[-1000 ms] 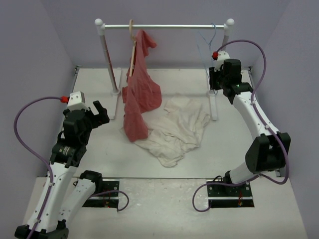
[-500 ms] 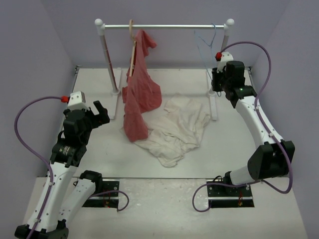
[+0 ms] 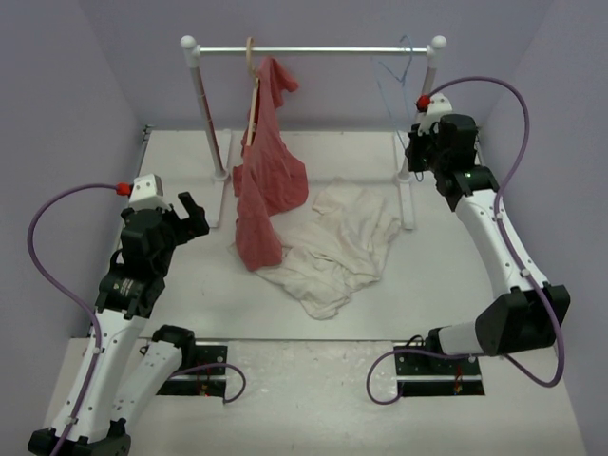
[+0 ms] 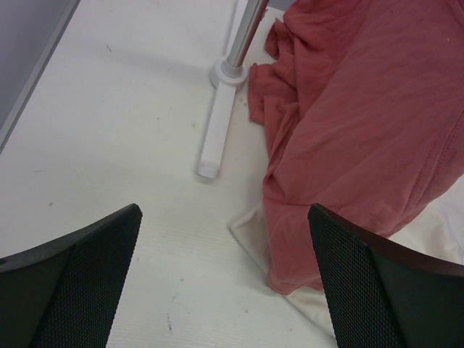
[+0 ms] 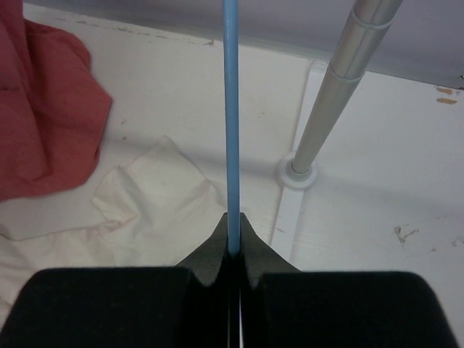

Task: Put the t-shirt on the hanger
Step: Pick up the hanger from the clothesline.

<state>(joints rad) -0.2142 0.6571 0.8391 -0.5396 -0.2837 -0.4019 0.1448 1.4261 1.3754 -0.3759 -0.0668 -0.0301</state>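
None of the t-shirt (image 3: 334, 249) is on the hanger (image 5: 230, 109): from above it lies heaped mid-table, part under a red garment (image 3: 269, 185), while the right arm (image 3: 489, 223) reaches to the back right corner. At the left wrist, the left gripper (image 4: 222, 217) hangs spread wide near the left edge; at the right wrist, the right gripper (image 5: 232, 225) pinches the hanger's blue wire.

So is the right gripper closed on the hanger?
Shut: the right gripper pinches the hanger wire, fingertips meeting around it.
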